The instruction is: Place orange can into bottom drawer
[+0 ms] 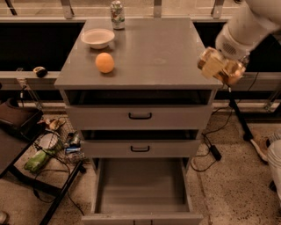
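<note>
At the foot of the tall grey metal cabinet (140, 116), the deep grey bottom drawer (140, 184) stands pulled open. At the right front corner of that cabinet's surface (153, 48), the pale two-finger hand (219, 67) is clamped on the small shiny golden-orange can (232, 72), holding it in the air.

Your arm (248, 28) comes down from the upper right; your gripper (219, 67) is clamped on the can (235, 73), in mid-air.

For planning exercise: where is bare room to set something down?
Bottom drawer: open, bare wall to wall. Cabinet top: bare right of the fruit; bowl, green-white can crowd its back left. Gripper holds orange can at its front-right edge.
</note>
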Tool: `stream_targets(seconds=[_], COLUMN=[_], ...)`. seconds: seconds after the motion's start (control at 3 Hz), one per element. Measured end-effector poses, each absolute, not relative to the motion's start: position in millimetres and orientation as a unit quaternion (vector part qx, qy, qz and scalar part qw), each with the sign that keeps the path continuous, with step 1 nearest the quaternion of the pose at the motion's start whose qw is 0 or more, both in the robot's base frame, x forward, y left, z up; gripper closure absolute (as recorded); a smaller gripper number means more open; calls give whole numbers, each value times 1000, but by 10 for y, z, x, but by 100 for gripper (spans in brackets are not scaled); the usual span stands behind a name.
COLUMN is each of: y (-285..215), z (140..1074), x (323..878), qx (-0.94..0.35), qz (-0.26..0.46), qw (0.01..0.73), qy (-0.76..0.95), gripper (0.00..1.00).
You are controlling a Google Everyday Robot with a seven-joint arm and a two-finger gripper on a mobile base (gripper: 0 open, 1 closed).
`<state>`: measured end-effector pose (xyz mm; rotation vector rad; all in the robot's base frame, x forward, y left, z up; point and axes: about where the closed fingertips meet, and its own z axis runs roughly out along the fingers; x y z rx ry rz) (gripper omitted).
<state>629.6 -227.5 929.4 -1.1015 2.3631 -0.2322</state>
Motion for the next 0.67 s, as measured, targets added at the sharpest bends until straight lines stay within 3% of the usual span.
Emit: stream_targets(seconds=[0.33, 0.67], y=[-2093, -2129], z=[8985, 7886], x=[5959, 5593], qx=[-384, -366], qz=[-42, 22], qw=[295, 264], qy=[874, 892], gripper=[100, 100])
